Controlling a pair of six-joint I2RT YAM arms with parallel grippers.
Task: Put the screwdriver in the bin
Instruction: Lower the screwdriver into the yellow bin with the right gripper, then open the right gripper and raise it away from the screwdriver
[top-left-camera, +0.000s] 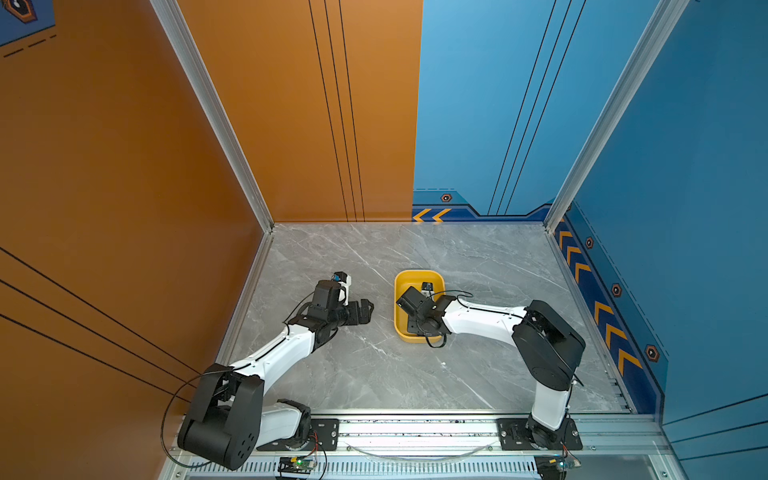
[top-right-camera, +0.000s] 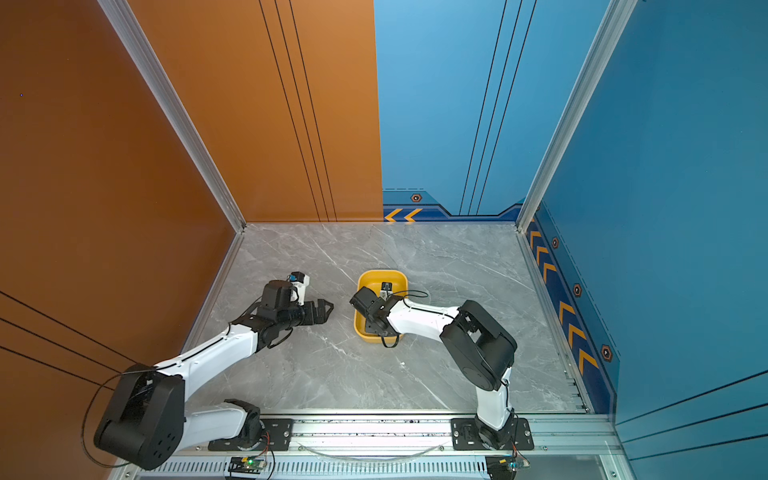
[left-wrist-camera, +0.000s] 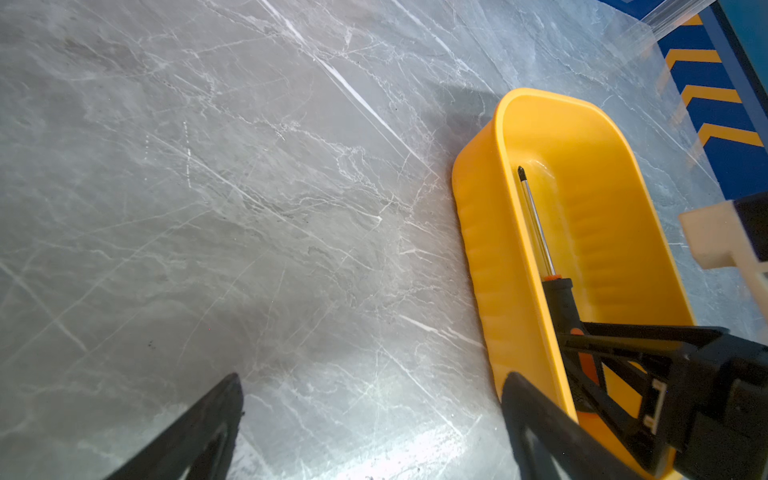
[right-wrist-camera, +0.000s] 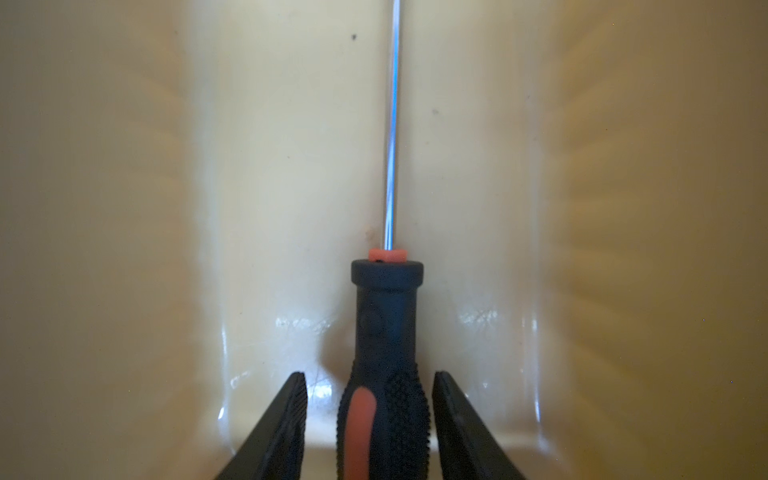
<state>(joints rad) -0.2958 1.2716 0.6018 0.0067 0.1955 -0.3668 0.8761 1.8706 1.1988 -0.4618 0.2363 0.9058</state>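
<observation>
Screwdriver (right-wrist-camera: 384, 316) lying in yellow bin (left-wrist-camera: 482, 249), right jaws parted clear of its handle, left jaws wide, empty.

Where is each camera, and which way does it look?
Top views: high at the front, looking down on the table; the left arm and right arm show.
Left wrist: rides behind the open left gripper, looking across the table to the bin; the right gripper shows.
Right wrist: rides behind the right gripper, low in the bin, looking along the screwdriver between open jaws.
Shared: both wrist views show the screwdriver in the bin.
</observation>
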